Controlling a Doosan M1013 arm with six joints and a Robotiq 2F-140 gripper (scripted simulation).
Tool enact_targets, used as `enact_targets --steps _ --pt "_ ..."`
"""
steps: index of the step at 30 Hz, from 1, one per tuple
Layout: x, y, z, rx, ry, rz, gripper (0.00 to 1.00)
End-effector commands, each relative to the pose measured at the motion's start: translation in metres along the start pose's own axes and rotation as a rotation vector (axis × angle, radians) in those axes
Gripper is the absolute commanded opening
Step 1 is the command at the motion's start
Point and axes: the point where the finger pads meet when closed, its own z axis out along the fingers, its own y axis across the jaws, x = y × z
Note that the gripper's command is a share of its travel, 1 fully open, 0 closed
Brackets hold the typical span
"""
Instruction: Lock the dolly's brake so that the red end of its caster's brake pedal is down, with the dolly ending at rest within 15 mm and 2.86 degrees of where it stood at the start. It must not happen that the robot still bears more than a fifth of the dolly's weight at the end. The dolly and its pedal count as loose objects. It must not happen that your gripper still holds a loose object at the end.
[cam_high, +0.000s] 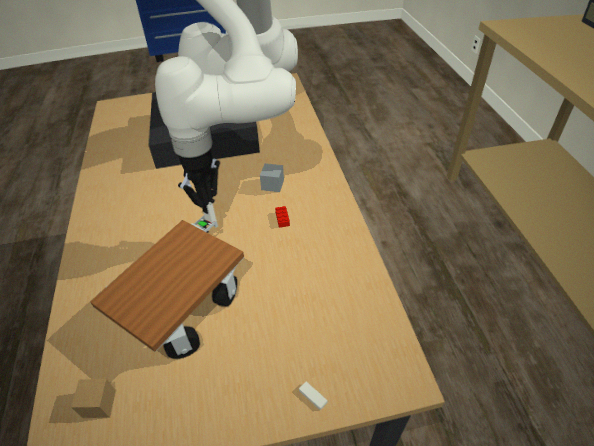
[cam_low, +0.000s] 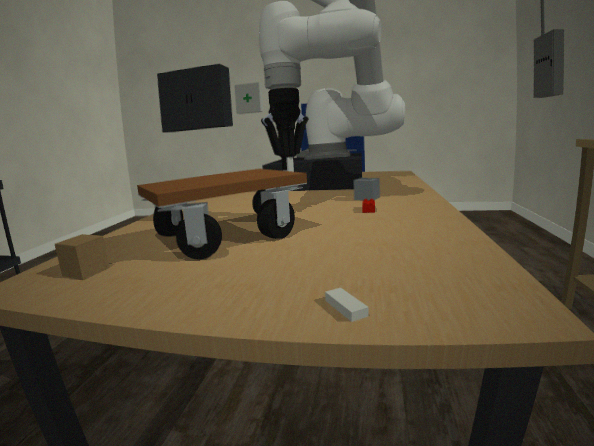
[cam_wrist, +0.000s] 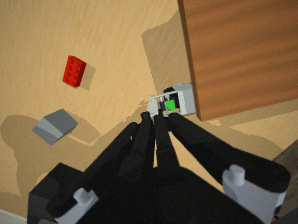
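The tool (cam_wrist: 156, 116) points down with its fingers pressed together and nothing between them, the tips meeting right at the brake pedal (cam_wrist: 171, 105) — a small grey caster fitting with a green patch showing on top, sticking out just past one corner of the dolly (cam_high: 167, 283). From the wrist view the fingertips sit at the pedal's edge; whether they actually touch it cannot be told. No red end of the pedal can be made out from any view. The dolly itself stands on the table (cam_high: 325, 310) on black casters (cam_low: 199, 242), its brown wooden deck level and turned at an angle to the table's edges, the pedal corner being the one nearest the arm's dark base (cam_high: 159, 155). Off to the side of the tool lie a grey block (cam_high: 272, 177) and a red brick (cam_high: 282, 216), near each other but apart — both well clear of the dolly. Farther out, a tan cube (cam_high: 92, 397) sits near one table corner and a white block (cam_high: 313, 395) lies near the table's front edge.
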Motion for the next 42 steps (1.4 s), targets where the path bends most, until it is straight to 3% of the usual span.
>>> enact_targets --steps 1,28,34,42 --pt "0.0 0.0 0.001 0.0 0.0 0.0 0.0" --pt "0.0 0.0 -0.001 0.0 0.0 0.0 0.0" --pt "0.0 0.0 -0.019 0.0 0.0 0.0 0.0" --pt "0.0 0.0 -0.059 0.0 0.0 0.0 0.0"
